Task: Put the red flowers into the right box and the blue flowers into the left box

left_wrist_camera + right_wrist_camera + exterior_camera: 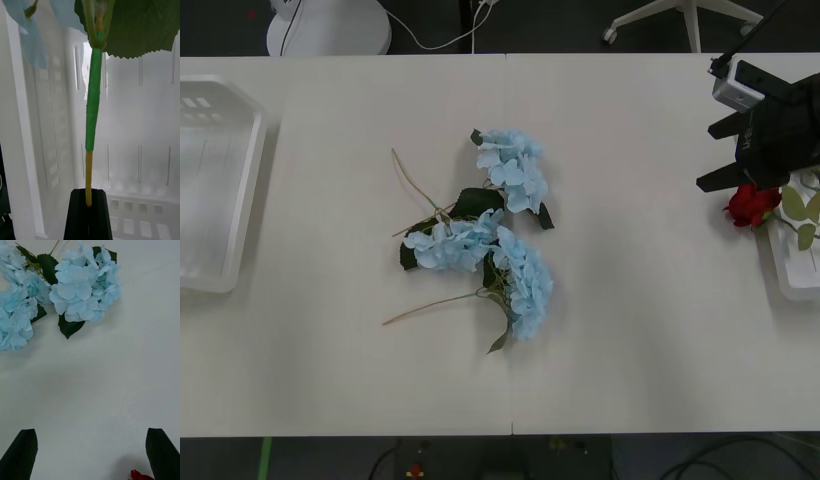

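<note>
My left gripper (89,195) is shut on the tan stem of a blue flower (93,112). Its green leaf and pale petals hang over the ribbed floor of the left box (150,123). In the front view the left box (220,190) sits at the table's left edge. Three blue flowers (515,170) lie bunched mid-table, and they are also visible ahead of the right wrist (84,288). My right gripper (725,153) hovers open just above a red flower (750,205), whose bloom lies at the rim of the right box (792,280). A bit of red bloom (140,475) peeks beside one finger of this gripper (90,455).
Bare white table stretches between the blue bunch and each box. A white fan base (330,25) and a chair's legs (685,15) stand on the floor beyond the far table edge.
</note>
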Robot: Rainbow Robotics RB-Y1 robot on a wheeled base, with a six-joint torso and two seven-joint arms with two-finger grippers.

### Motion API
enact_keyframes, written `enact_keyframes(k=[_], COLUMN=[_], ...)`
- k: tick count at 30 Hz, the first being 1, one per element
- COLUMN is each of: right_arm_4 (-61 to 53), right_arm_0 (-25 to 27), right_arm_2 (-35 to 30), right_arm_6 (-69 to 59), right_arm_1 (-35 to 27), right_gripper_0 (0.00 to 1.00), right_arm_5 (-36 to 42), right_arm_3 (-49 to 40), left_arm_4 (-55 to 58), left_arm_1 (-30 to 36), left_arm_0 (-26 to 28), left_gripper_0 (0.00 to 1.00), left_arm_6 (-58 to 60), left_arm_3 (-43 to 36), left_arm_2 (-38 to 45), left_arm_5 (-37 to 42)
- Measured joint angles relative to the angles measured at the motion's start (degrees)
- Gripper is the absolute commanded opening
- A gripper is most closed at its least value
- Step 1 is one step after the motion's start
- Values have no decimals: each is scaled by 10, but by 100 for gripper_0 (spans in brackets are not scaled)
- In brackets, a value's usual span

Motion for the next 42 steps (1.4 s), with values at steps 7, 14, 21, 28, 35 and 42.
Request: enact_keyframes(k=[7,14,21,28,35,42], right_arm_4=[-7,-14,-34,-83,-95,-104], right_arm_0=[-7,-22,-24,-24,-25,-25], right_arm_2=[28,57,61,61,62,69], right_arm_6=[12,15,31,51,61,74], right_arm_1=[0,0,-3,-20,-27,-27], right_gripper_0=[83,83,83,83,83,83], right_arm_5=[-1,-11,-11,-22,-25,-47], right_arm_3=[-5,-5,-9,-10,-11,-11], left_arm_4=[-72,-120,-119,-112,-97,-7], left_arm_1=[-47,-85,-87,-87,-87,-87], left_arm_0=[6,6,6,6,6,6], left_gripper_0=[0,53,100,100,100,100], left_arm_6=[-57,-57,-57,-63,-200,-271], left_arm_3=[65,65,64,28,-82,-165], left_arm_2=[0,-2,-45,-37,86,132], left_arm_5=[7,55,91,85,-20,-119])
